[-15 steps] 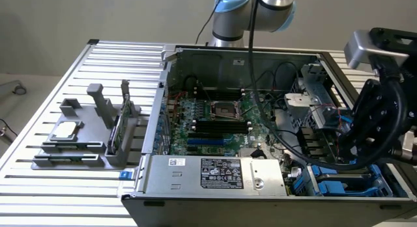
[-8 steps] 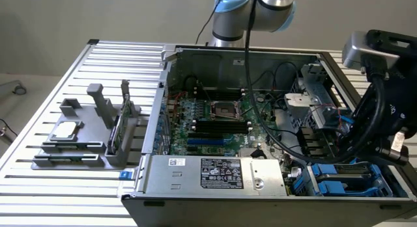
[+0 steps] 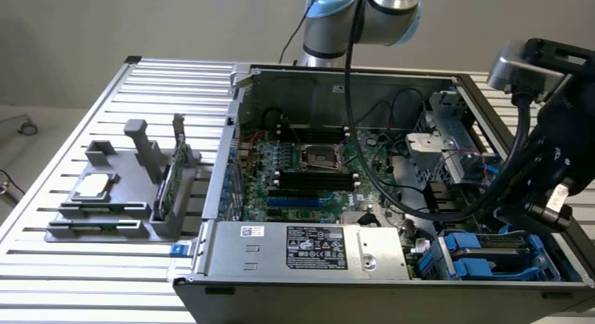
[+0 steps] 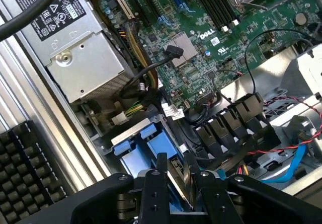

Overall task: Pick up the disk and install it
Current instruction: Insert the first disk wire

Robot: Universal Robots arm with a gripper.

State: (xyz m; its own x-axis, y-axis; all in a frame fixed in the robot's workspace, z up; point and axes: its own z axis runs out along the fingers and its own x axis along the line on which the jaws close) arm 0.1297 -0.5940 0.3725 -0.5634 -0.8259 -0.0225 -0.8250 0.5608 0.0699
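Wrist view: we see the hand [image 4: 175,159] with its two fingers [image 4: 160,176] about half apart, above the disk [image 4: 153,148]. The disk is a dark slab with blue plastic rails along its sides. It sits low in the corner bay of the open computer case, just beside the power supply [image 4: 85,68], a grey box with a white sticker.

Black and yellow cables [image 4: 143,78] hang from that box near the rails. On the other side, a row of black connectors [image 4: 231,123], a thin red wire [image 4: 282,143] and a blue cable [image 4: 294,163] lie close by. The green motherboard [image 4: 201,27] lies beyond them.

In the exterior view, the bay's blue carriers [image 3: 483,260] sit against the front wall of the case [image 3: 372,296], at the exterior view's right, so room is tight there. On the slatted worktop [image 3: 111,268], a grey holder [image 3: 121,191] stands well apart from the case.
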